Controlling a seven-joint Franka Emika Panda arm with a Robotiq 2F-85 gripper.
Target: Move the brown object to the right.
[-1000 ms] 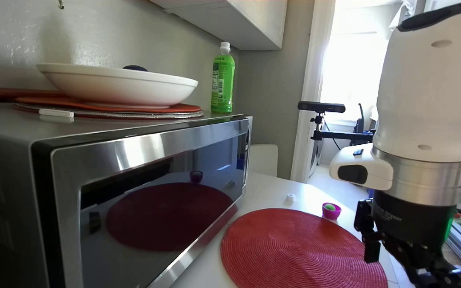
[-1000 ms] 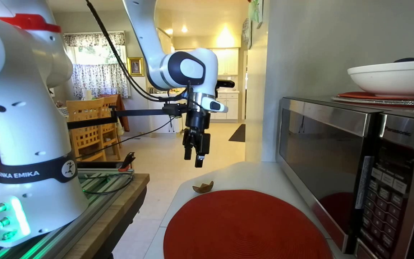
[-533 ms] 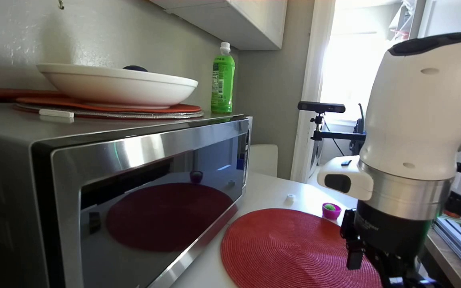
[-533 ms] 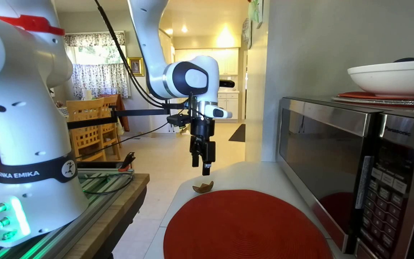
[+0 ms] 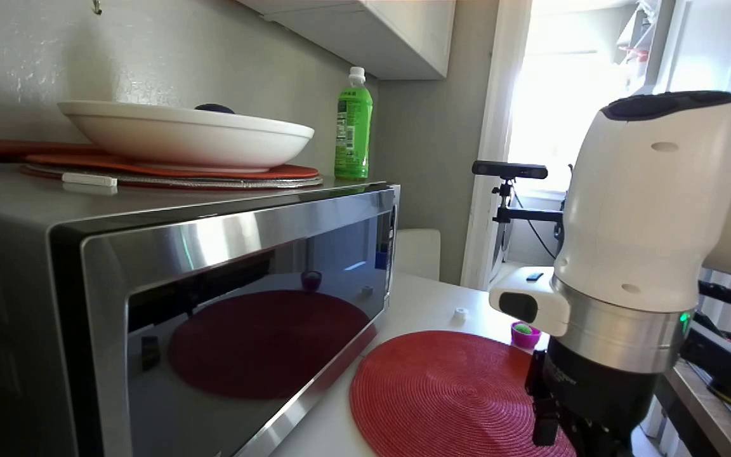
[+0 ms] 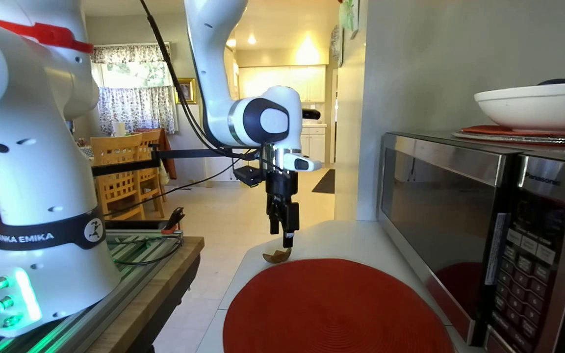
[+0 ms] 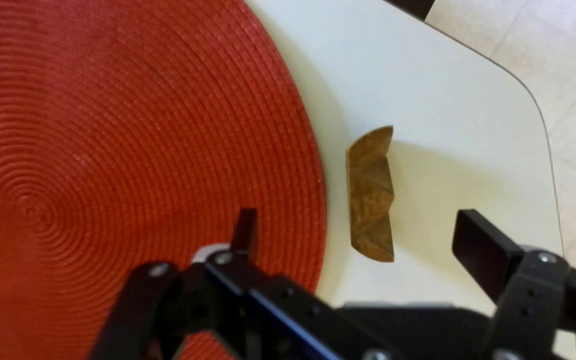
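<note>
the brown object point(image 7: 372, 200) lies just beside the red placemat point(image 7: 168, 125), and the fingers point(image 7: 488, 250), spread wide and empty, could shove it askew should one catch the placemat's rim when lowered.

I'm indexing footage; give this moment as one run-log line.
pincer: open, empty | brown object: ungrasped, on white table, beside red placemat | next: probably grasp

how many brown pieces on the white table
1: the brown object, on the white table beside the red placemat, not touching it. Others may be hidden, as no view shows the whole table.
</note>
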